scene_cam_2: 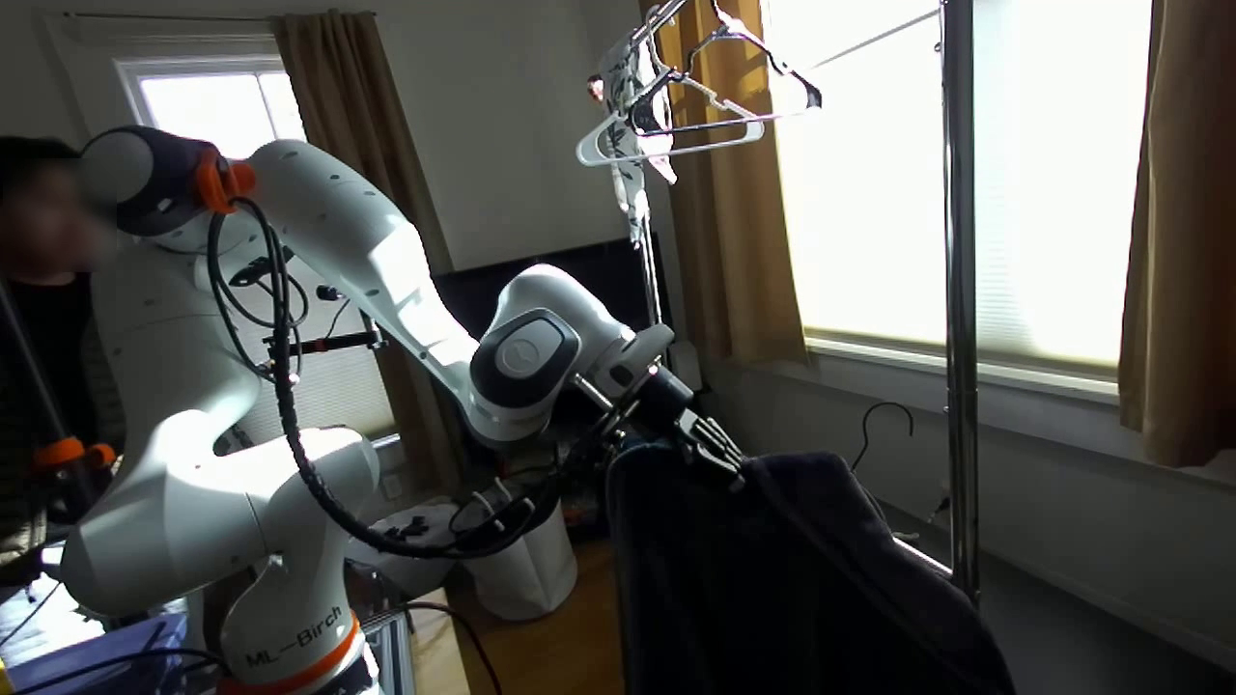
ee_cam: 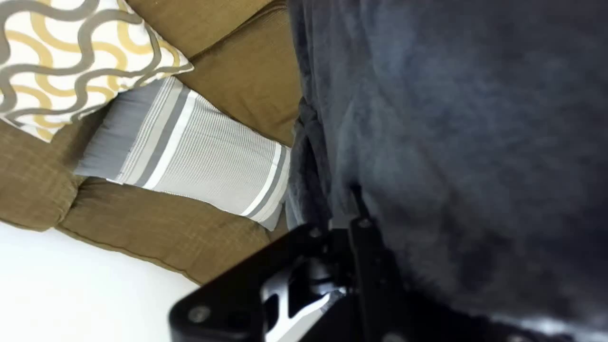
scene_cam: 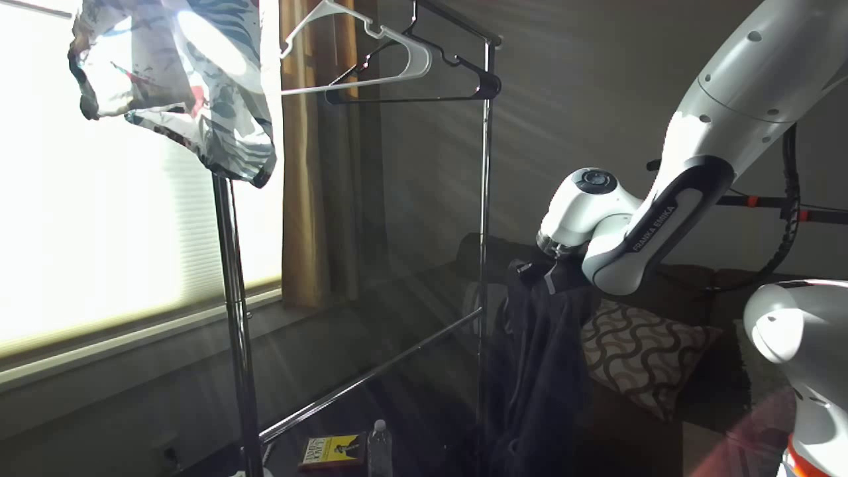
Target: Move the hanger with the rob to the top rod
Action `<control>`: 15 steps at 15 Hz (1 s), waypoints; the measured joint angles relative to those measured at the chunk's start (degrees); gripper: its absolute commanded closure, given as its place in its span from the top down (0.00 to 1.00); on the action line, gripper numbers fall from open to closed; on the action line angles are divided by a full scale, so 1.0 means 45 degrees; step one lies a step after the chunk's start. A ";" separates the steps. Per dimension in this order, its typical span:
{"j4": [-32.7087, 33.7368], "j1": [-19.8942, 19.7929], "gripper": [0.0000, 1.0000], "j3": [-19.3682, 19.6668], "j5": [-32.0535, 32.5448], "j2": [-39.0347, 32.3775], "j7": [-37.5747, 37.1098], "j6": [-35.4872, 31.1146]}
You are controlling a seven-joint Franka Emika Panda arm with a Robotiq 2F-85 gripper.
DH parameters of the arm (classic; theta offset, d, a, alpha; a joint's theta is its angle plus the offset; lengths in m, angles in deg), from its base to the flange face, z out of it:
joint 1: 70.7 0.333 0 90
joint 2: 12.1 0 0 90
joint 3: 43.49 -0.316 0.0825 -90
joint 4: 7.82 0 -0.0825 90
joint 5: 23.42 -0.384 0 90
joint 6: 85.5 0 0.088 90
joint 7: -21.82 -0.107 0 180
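A dark robe (scene_cam: pixel 546 358) hangs from my gripper (scene_cam: pixel 551 273) beside the rack's near upright; it also fills the right of the wrist view (ee_cam: pixel 451 118). In an exterior view the robe (scene_cam_2: pixel 792 569) hangs below the gripper (scene_cam_2: pixel 722 456), with its shoulder bunched up. A thin dark hanger hook (scene_cam_2: pixel 886 409) sticks up past the robe's shoulder; the hanger's body is hidden in the cloth. In the wrist view the fingers (ee_cam: pixel 346 216) are close together on the robe. The top rod (scene_cam: pixel 460 20) is well above the gripper; it also shows in an exterior view (scene_cam_2: pixel 660 19).
A white hanger (scene_cam: pixel 417 59), a black hanger (scene_cam: pixel 487 86) and a patterned garment (scene_cam: pixel 225 99) hang on the top rod. The chrome upright (scene_cam_2: pixel 961 290) and lower bar (scene_cam: pixel 371 374) are near the robe. A bottle (scene_cam: pixel 379 447) and a book (scene_cam: pixel 333 452) lie below. A sofa with cushions (ee_cam: pixel 199 152) is behind.
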 measured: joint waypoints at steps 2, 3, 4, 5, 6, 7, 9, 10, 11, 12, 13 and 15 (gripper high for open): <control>0.0005 0.1590 0.02 0.1540 0.0292 -0.0140 0.1115 0.0238; 0.0009 0.2342 0.02 0.2309 0.0423 -0.0270 0.1637 0.0240; 0.0013 0.2960 0.02 0.2962 0.0492 -0.0410 0.2021 0.0240; 0.0015 0.3565 0.02 0.3646 0.0503 -0.0567 0.2315 0.0240; 0.0019 0.4167 0.02 0.4376 0.0501 -0.0747 0.2508 0.0241; 0.0033 0.4378 0.07 0.4579 0.0083 -0.0947 0.2665 0.0235; -0.0002 0.4313 0.07 0.4373 -0.0056 -0.1005 0.2728 0.0295; -0.0035 0.4307 0.02 0.4286 -0.0056 -0.0947 0.2697 0.0309; -0.0043 0.4297 0.02 0.4280 -0.0051 -0.0886 0.2694 0.0310; -0.0043 0.4340 0.02 0.4246 -0.0121 -0.0742 0.2665 0.0309; -0.0045 0.4468 0.02 0.4123 -0.0319 -0.0500 0.2614 0.0190; -0.0046 0.4754 0.02 0.3942 -0.1043 -0.0077 0.2747 -0.0615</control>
